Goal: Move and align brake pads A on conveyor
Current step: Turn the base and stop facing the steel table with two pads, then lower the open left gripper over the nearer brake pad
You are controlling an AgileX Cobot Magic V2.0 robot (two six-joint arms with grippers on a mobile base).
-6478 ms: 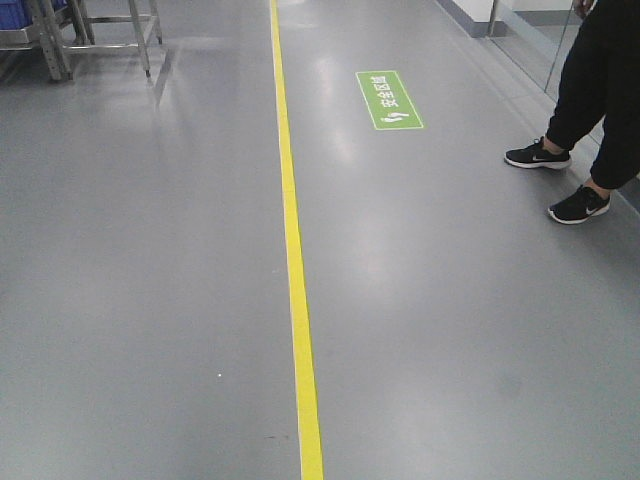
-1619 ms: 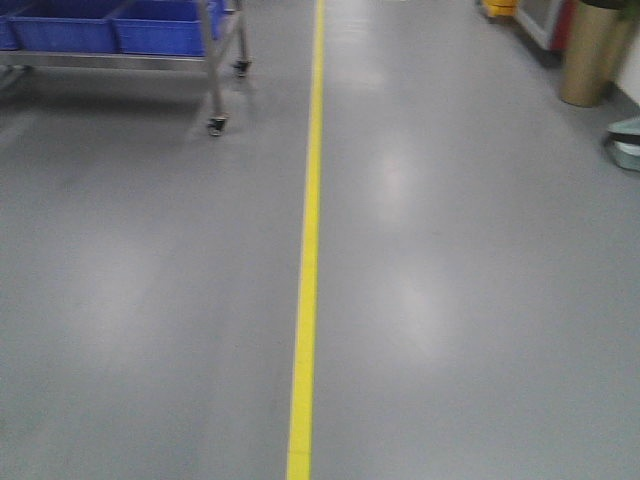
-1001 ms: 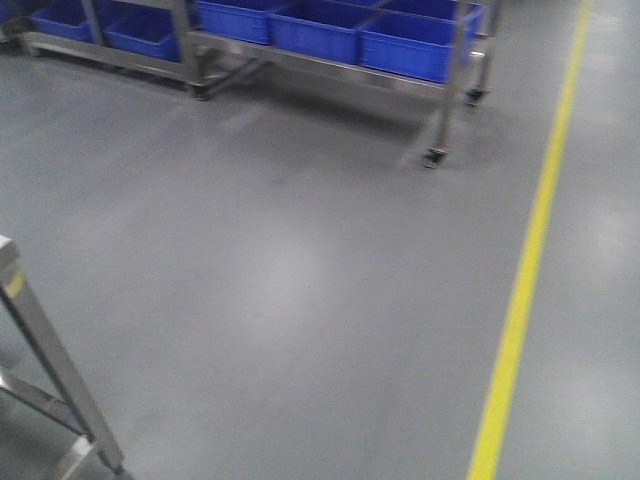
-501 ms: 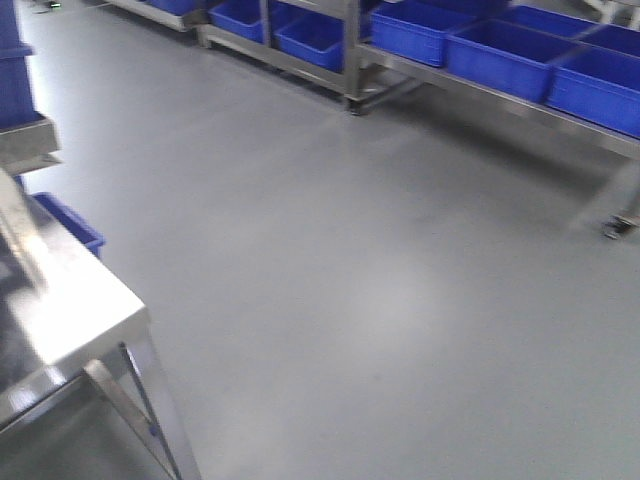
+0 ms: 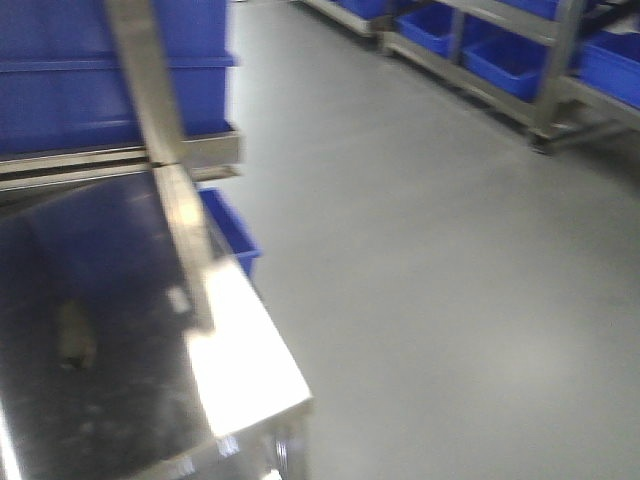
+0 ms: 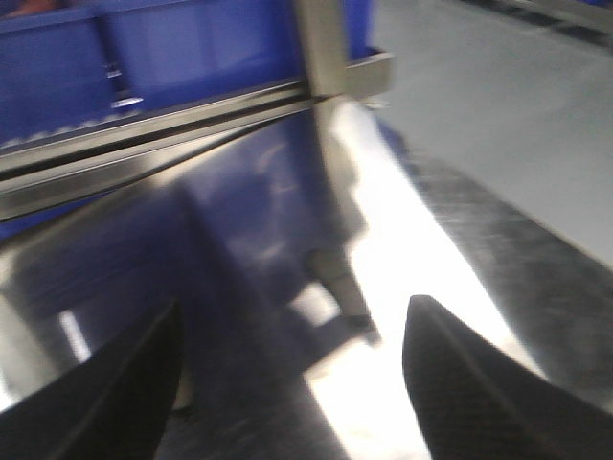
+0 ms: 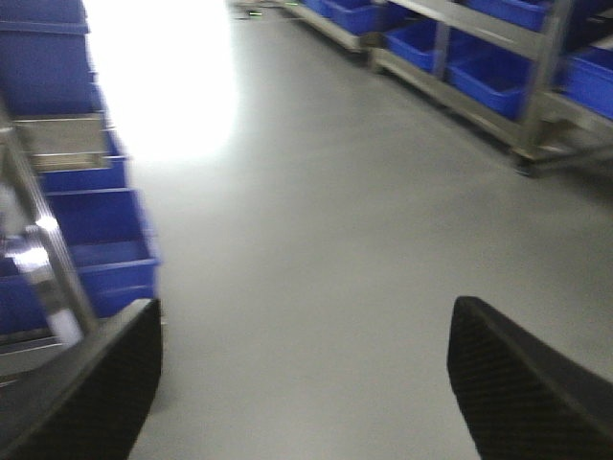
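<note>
Left pincer (image 6: 297, 302) tips cropped, spread above blurred steel table (image 6: 239, 240), right pincer (image 7: 306, 302) spread

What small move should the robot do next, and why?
Probably turn the base slightly left, to bring the steel table squarely in front. It fills only the left of the front view, with grey floor to the right. A blurred brake pad already shows on the table, and the left end effector and right end effector are open and empty.

Left tool (image 6: 294, 300) and right tool (image 7: 306, 301) show black tapered fingers (image 7: 517, 383), right's textured.
</note>
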